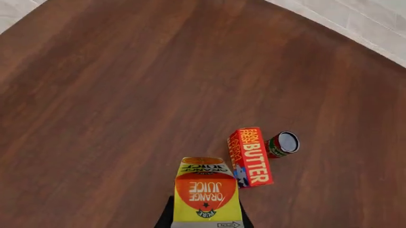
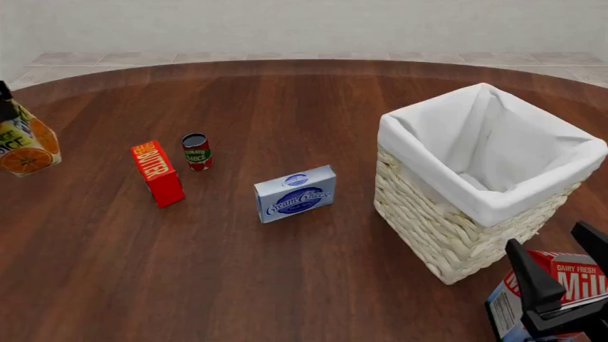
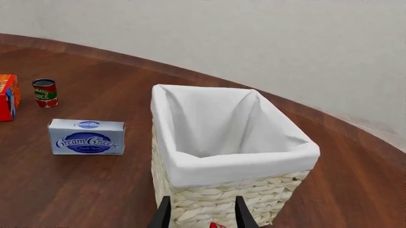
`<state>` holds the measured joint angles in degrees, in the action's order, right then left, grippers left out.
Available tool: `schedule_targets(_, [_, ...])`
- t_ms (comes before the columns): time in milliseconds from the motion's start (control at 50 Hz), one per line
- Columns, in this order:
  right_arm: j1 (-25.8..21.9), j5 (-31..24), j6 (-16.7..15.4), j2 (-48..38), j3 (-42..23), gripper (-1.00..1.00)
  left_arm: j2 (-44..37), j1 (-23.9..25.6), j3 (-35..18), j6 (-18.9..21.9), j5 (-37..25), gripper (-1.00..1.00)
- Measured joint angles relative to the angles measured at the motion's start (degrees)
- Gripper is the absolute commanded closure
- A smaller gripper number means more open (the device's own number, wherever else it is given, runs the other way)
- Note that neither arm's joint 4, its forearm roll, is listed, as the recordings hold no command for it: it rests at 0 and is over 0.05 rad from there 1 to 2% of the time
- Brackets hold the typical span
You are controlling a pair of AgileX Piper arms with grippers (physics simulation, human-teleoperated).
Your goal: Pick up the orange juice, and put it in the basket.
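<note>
Orange juice and left gripper: the orange juice (image 2: 23, 146) hangs at the far left edge of the front view, lifted above the table (image 2: 285, 271), well apart from the basket (image 2: 446, 235) on the right. In the left wrist view the carton (image 1: 206, 192) sits between the left gripper (image 1: 204, 219) fingers, whose dark tips show on either side of its base, pinching it.

Orange juice look: yellow gable-top carton with a large orange patch reading "ORANGE JUICE", green trim low down, an orange-slice picture on the side facing the front camera.

Basket: pale woven wicker with a white cloth liner folded over the rim, standing upright; nothing shows inside it from the right wrist view (image 3: 235, 199).

Right gripper: low at the front view's right corner (image 2: 570, 281), fingers spread, hovering over a milk carton (image 2: 546, 299); whether they touch it I cannot tell.

Other things: a red butter box (image 2: 156, 173) stands just beside a small can (image 2: 196, 152); a blue cream cheese box (image 2: 295, 193) sits between them and the basket.

Hard to see: the front view cuts off the juice carton's left part and shows only a dark scrap of the left gripper above it; the milk carton is cropped by the frame edge.
</note>
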<state>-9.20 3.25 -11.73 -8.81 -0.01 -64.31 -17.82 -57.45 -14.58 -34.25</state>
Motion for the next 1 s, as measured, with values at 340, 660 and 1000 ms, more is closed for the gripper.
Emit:
schedule_targets(340, [-0.3,-1.2,0.1,1.5,0.0,-1.00,5.3,16.3,-11.1,-2.5,0.1,1.00])
schedule_targets(660, [-0.4,-2.7,0.0,3.3,0.0,-1.00,10.6,33.1,-16.8,-3.6,3.9,1.00])
schedule_targets(1000, [-0.8,-0.8,-0.1,1.7,0.0,-1.00,12.3,49.6,-19.6,-3.0,6.4,1.00])
